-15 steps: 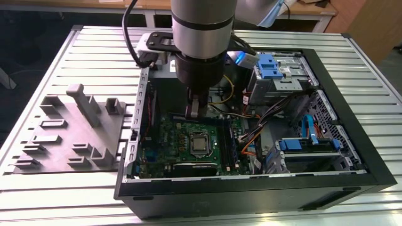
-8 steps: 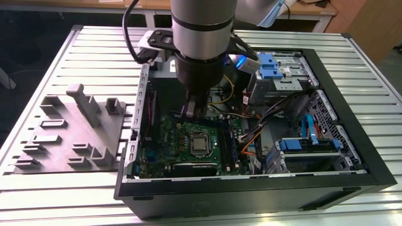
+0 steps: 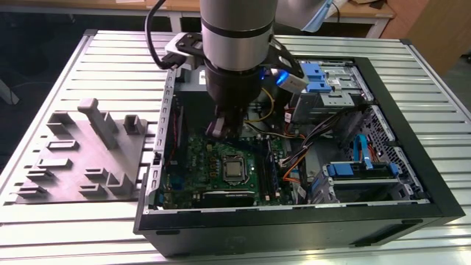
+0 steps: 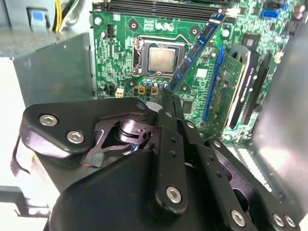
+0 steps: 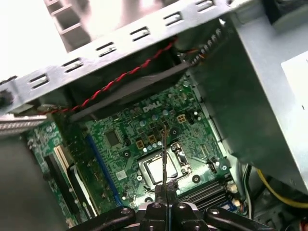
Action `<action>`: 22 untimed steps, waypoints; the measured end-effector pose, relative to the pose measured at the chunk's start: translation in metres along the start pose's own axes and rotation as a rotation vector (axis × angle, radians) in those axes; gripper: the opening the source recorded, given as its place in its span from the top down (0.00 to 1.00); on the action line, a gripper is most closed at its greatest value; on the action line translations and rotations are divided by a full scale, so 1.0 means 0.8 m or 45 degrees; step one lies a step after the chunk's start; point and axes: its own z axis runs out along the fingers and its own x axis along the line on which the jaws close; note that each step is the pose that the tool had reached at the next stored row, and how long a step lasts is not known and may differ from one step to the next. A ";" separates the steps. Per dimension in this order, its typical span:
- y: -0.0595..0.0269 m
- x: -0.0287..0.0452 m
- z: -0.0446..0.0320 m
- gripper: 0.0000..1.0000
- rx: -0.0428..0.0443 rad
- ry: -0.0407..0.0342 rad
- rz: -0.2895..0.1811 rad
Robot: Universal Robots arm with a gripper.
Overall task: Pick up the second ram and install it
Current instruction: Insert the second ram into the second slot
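My gripper (image 3: 220, 130) hangs inside the open computer case, above the green motherboard (image 3: 193, 165). It is shut on the second ram (image 4: 195, 50), a thin blue-green strip with dark chips held by one end. In the second wrist view the strip juts out from the fingertips (image 4: 168, 103) over the board beside the silver processor (image 4: 160, 59). In the first wrist view the second ram (image 5: 164, 154) shows edge-on as a thin line above the gripper (image 5: 166, 188). The long black memory slots (image 4: 163, 7) lie past the processor, apart from the held strip.
The black case (image 3: 412, 165) has metal walls and drive cages with blue tabs (image 3: 360, 168) on the exterior view's right. Orange, yellow and black cables (image 3: 294, 160) run beside the board. A grey moulded fixture (image 3: 85, 154) sits on the slatted table at the exterior view's left.
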 end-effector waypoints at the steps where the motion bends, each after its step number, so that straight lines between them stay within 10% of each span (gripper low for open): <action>1: 0.000 0.0000 0.0003 0.89 0.000 0.0002 0.023; 22: 0.000 0.0001 0.0051 0.89 0.011 0.0039 0.510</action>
